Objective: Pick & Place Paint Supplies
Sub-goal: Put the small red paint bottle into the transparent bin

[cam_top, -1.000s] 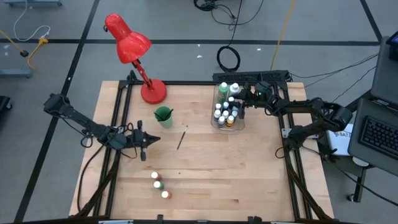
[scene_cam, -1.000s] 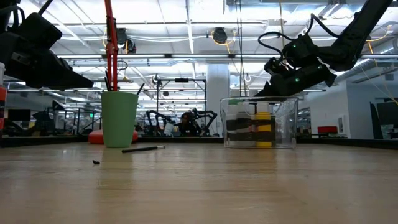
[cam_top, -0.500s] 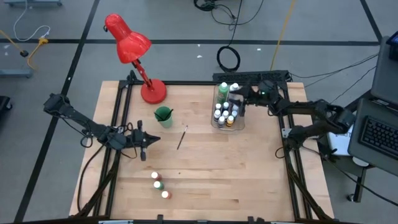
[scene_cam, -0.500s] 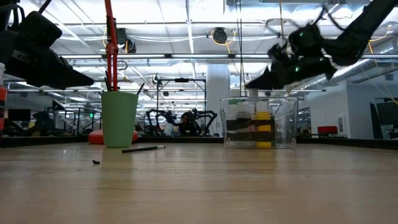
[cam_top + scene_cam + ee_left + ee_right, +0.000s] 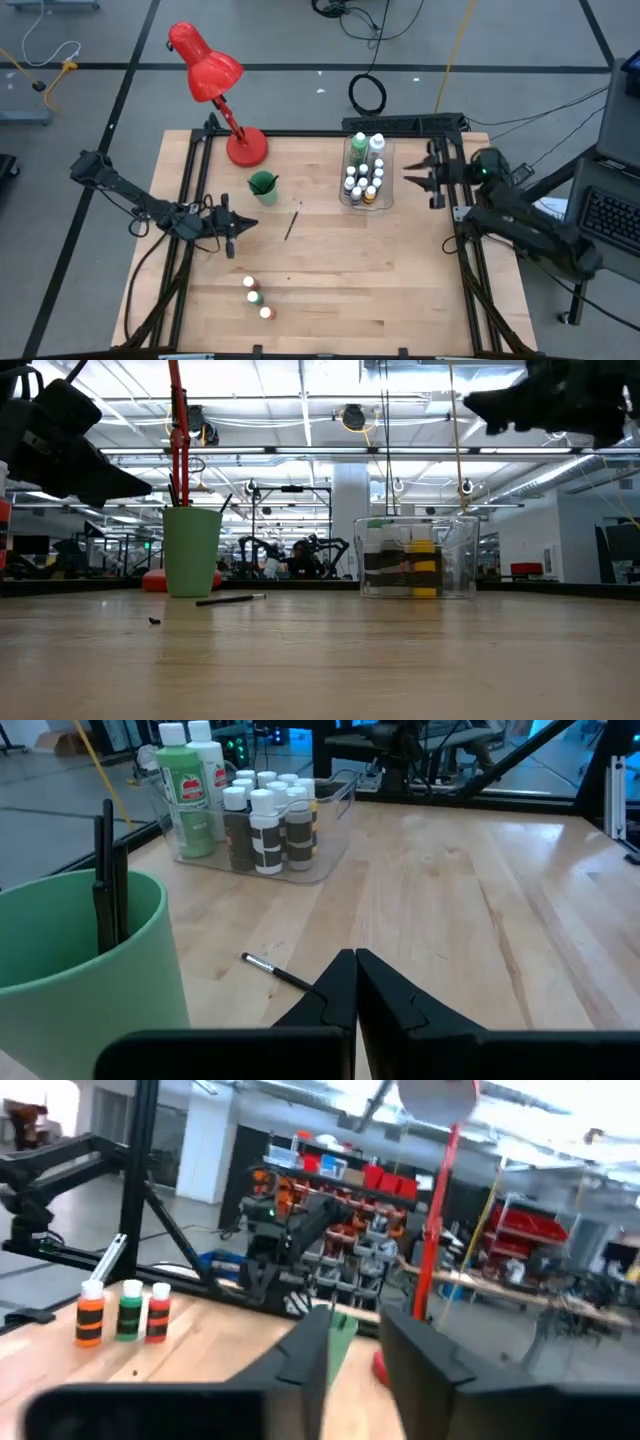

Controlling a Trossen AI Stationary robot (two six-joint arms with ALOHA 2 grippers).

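Lighting is even and bright from ceiling strips (image 5: pixel 300 405), which glare white in the low view. Shadows on my table (image 5: pixel 330 270) are faint. My right gripper (image 5: pixel 540 400) smears with motion blur — its wrist view is soft throughout. The left wrist view is sharper, the green cup (image 5: pixel 85 955) up close slightly unfocused.

Grey floor (image 5: pixel 80 40) with cables, bright ceiling lights (image 5: pixel 300 380) overhead.
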